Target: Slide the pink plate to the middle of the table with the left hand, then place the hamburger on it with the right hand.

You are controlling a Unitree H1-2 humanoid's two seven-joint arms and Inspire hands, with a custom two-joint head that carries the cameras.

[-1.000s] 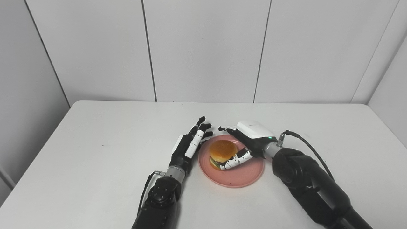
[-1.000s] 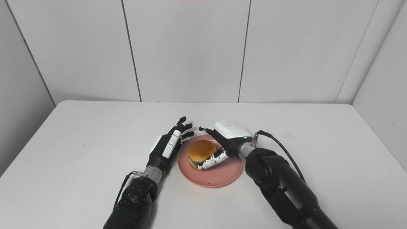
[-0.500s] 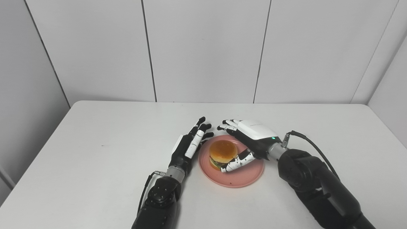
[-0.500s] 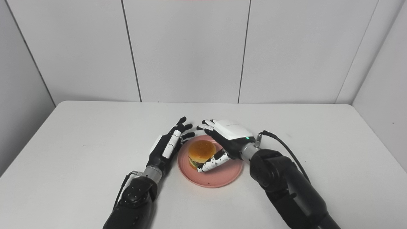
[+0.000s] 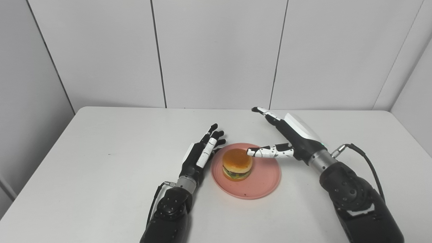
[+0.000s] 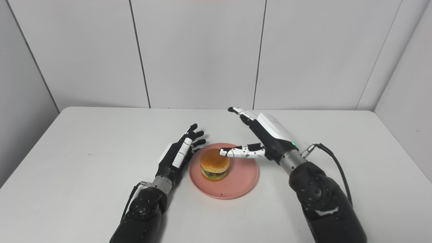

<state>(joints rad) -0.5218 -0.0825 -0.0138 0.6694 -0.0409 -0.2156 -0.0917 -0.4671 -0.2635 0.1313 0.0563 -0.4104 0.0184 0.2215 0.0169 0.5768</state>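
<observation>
Arms: two, black, entering from the bottom edge, one left of centre, one at lower right.

Plate (image 5: 261, 184): pink, round, flat on the table (image 5: 101, 175), just below frame centre. Near rim bare; open tabletop between it and the bottom edge.

Hamburger (image 5: 237, 164): upright on the left half of the plate, bun on top, nothing gripping it.

Left hand (image 5: 199, 156): just left of the plate, fingers straight and slightly spread, pointing toward the upper right. Holds nothing. Its fingertips (image 5: 219, 141) lie by the plate's upper-left rim; contact with the rim cannot be told.

Right hand (image 5: 293, 137): right of centre, raised above the plate's far right side, spread wide, holding nothing. Thumb (image 5: 266, 152) reaches left, its tip over the bun's upper right edge in the picture; touch cannot be told. Fingers point to the upper left, over the far tabletop.

Open room: wide bare table at frame left and right; a clear band beyond the hands to the far edge, which meets grey wall panels (image 5: 216, 50).
</observation>
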